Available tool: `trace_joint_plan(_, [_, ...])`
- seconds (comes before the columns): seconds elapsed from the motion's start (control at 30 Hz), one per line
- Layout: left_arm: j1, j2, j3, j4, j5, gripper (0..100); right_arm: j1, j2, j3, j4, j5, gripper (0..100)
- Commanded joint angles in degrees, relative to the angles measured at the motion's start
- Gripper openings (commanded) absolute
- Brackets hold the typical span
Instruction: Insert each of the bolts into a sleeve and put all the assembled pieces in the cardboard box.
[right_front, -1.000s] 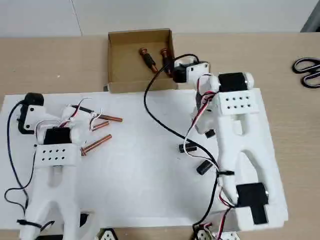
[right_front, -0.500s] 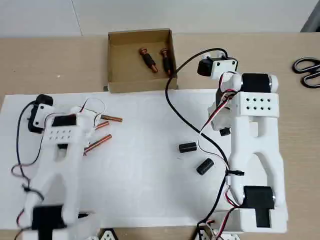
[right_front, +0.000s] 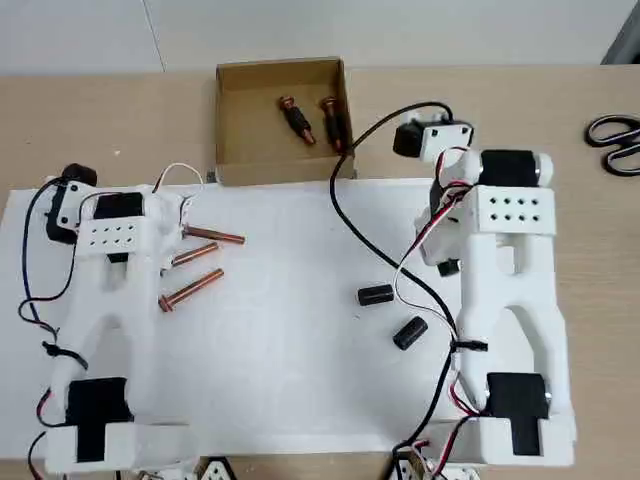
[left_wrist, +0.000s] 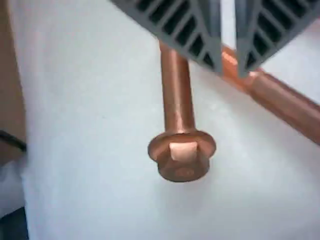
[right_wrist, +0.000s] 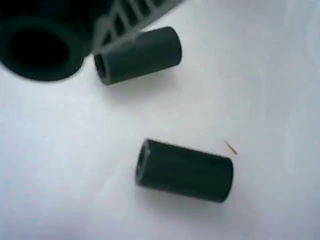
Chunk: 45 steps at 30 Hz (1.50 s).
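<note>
2 assembled pieces sit in the box at 12 o'clock. 3 bolts lie at 9 o'clock below the nearly closed, empty left claw. The right claw seems to grip 1 sleeve, with 2 loose sleeves at 4 o'clock.

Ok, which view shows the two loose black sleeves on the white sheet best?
The right wrist view: one sleeve and the other sleeve lie close up, bores visible; a third sleeve sits raised near the lens. The high view shows the pair small between the arms. The left wrist view faces copper bolts instead.
</note>
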Motion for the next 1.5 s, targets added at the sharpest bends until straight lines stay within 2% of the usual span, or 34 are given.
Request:
trace_joint_plan(0.0, [0.26,-0.18,-2.07,0.26,0.62,1,0.75,-2.95,1.76,-2.42,-1.41,0.6])
trace_joint_plan(0.73, [0.26,6.07,-3.21,4.84,2.81,1,0.75,-3.12,3.78,-4.00,-1.49,0.6])
trace_joint_plan(1.0, [0.79,5.89,-4.79,4.75,0.18,20,0.75,-3.12,3.96,-4.00,-1.49,0.7])
trace_joint_plan(1.33, [0.53,6.42,-4.44,3.08,1.85,19,0.66,-3.12,3.96,-4.09,-1.49,0.7])
trace_joint_plan(1.47, [0.53,6.42,-4.44,5.27,2.29,16,0.66,-3.12,3.96,-4.09,-1.49,0.7])
